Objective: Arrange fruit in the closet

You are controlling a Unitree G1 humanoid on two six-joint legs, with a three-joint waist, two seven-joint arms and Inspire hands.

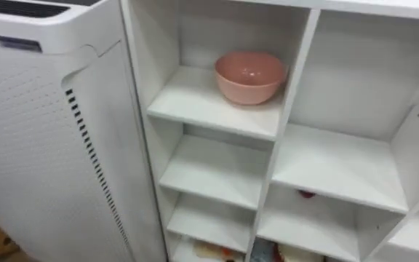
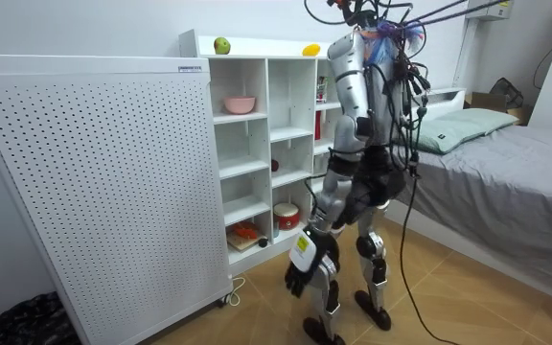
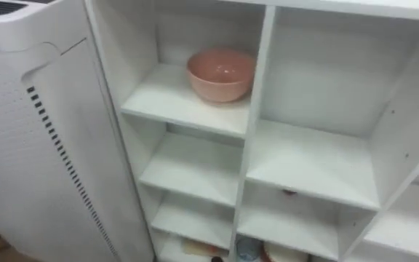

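1. The task's fruit lies on the top board of the white open-fronted wooden closet (image 2: 266, 115). A round green apple (image 2: 221, 45) and a yellow oval fruit (image 2: 311, 50) sit well apart there, probably set out for sorting into the compartments
2. A round pink bowl (image 1: 249, 76) stands empty in the upper left compartment, near the divider. It looks like a likely holder for fruit
3. A small dark red thing (image 1: 306, 194) lies deep in a lower middle compartment. It is too small to tell whether it is fruit
4. The robot stands upright just before the closet, between a tall white perforated panel (image 2: 94, 182) and a grey-covered bed (image 2: 506, 163)
5. Its left arm hangs straight down. The left robot hand (image 2: 300, 273) is low beside the leg, well below the fruit, and it is open
6. Judged from this, no fruit is taken up yet, and a high reach to the top board comes first
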